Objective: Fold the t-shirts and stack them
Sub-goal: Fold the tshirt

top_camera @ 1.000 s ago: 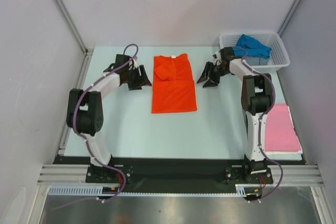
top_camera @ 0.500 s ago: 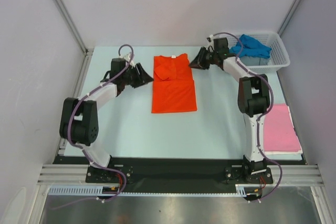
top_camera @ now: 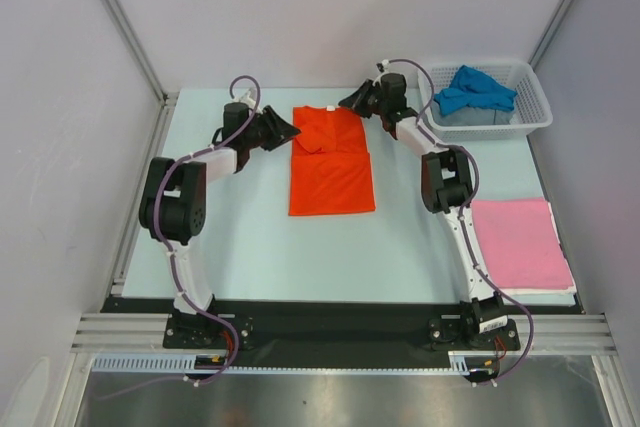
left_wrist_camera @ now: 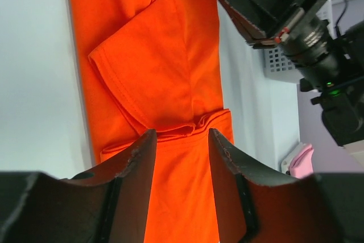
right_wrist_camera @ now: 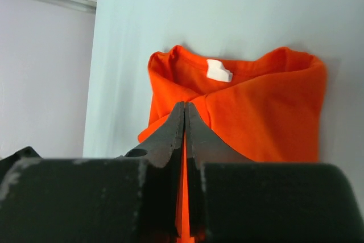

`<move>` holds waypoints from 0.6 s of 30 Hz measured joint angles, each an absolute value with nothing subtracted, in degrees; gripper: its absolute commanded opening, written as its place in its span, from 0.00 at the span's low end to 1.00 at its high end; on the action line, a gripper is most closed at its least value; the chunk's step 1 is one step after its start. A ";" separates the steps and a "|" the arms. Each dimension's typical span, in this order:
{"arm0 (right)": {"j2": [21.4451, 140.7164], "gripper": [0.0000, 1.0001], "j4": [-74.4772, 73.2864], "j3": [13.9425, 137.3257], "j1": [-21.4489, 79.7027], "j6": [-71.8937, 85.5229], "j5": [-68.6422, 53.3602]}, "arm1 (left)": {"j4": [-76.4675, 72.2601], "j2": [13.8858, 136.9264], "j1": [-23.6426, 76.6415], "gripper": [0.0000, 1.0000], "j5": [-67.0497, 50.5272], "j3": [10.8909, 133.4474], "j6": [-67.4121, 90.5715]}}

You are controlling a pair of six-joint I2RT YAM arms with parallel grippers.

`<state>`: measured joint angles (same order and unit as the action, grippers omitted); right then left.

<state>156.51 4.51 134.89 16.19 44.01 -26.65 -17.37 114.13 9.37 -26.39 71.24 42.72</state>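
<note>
Orange-red t-shirt (top_camera: 330,172) lies part-folded mid-frame, left gripper (top_camera: 289,130) ajar and right gripper (top_camera: 348,102) pressed closed at its top corners; pink t-shirt (top_camera: 520,242) folded lower right, blue t-shirt (top_camera: 480,87) waiting in basket (top_camera: 538,115).

i count four t-shirts, one orange-red t-shirt (top_camera: 330,162), one pink t-shirt, one blue t-shirt and one grey-blue t-shirt (top_camera: 478,89), plus one white mesh basket (top_camera: 535,112) and my own two grippers, left gripper (top_camera: 290,132) and right gripper (top_camera: 347,102).

i can't read any text, brand or number from here. the only label i see is a small white tag (right_wrist_camera: 219,71) at the neck of the orange-red t-shirt (right_wrist_camera: 267,112), too small to read.
</note>
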 measured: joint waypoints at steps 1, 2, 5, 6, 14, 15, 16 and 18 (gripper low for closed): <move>157.21 0.00 4.75 135.57 16.19 44.45 -25.98 | -17.91 114.24 9.41 0.47 -26.39 71.18 43.11; 157.77 0.00 4.97 135.76 16.16 45.08 -25.26 | -18.50 114.26 9.47 0.47 -26.37 71.11 43.55; 158.36 0.00 5.26 135.87 16.08 46.24 -23.51 | -19.73 114.30 9.76 0.46 -26.37 71.02 44.36; 158.63 0.00 5.52 136.14 16.08 46.54 -23.09 | -20.18 114.37 9.91 0.47 -26.35 71.02 44.64; 160.53 0.00 6.31 136.75 16.05 47.22 -19.51 | -20.45 115.00 11.49 0.46 -26.28 71.05 45.04; 160.77 0.00 6.26 136.75 15.99 47.40 -18.98 | -20.45 115.00 11.55 0.46 -26.28 71.05 45.04; 160.97 0.00 6.07 136.73 15.94 47.44 -18.52 | -20.51 115.00 11.62 0.46 -26.26 71.05 45.04; 161.16 0.00 5.87 136.46 15.84 47.53 -17.34 | -20.47 115.00 11.68 0.45 -26.28 71.05 45.04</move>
